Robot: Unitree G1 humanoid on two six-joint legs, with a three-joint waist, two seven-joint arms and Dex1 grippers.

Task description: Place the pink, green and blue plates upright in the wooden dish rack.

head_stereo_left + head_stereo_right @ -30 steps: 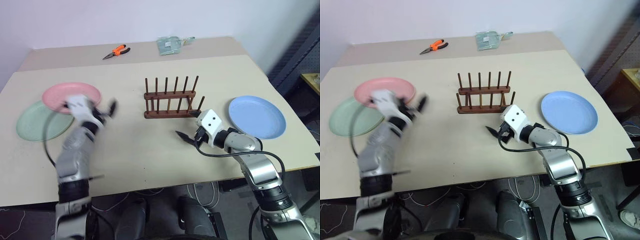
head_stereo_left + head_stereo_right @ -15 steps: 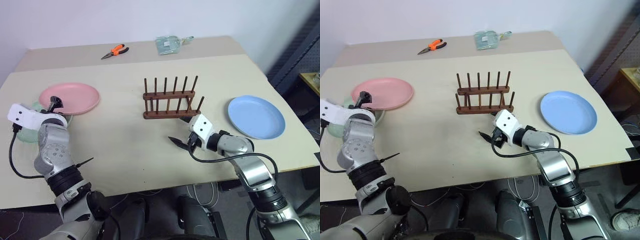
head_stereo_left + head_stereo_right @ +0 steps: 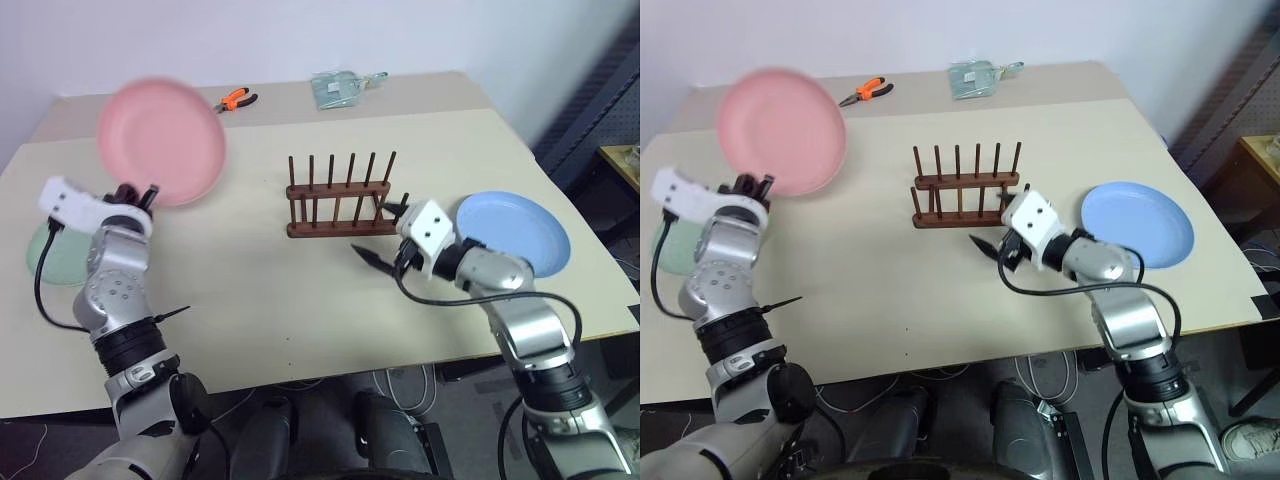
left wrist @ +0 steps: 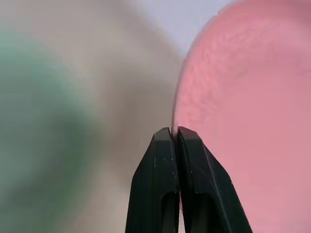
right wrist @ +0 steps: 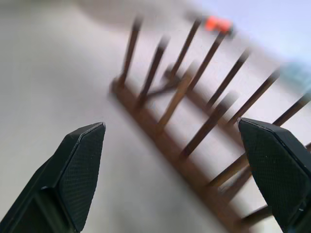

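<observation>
This looks like a robotics lab or test room rather than a home kitchen. The table (image 3: 300, 300) is a bare beige board set against a plain white wall (image 3: 250, 40), with a second board butted behind it. Loose cables (image 3: 300, 385) hang under its front edge. Orange-handled pliers (image 3: 234, 101) and a small clear packet (image 3: 340, 88) lie at the far side, workshop clutter beside staged props: a wooden dish rack (image 3: 340, 200) and plain plastic plates in pink (image 3: 160, 140), green (image 3: 55, 255) and blue (image 3: 515, 232). Dark panelling (image 3: 600, 110) stands at the right.
</observation>
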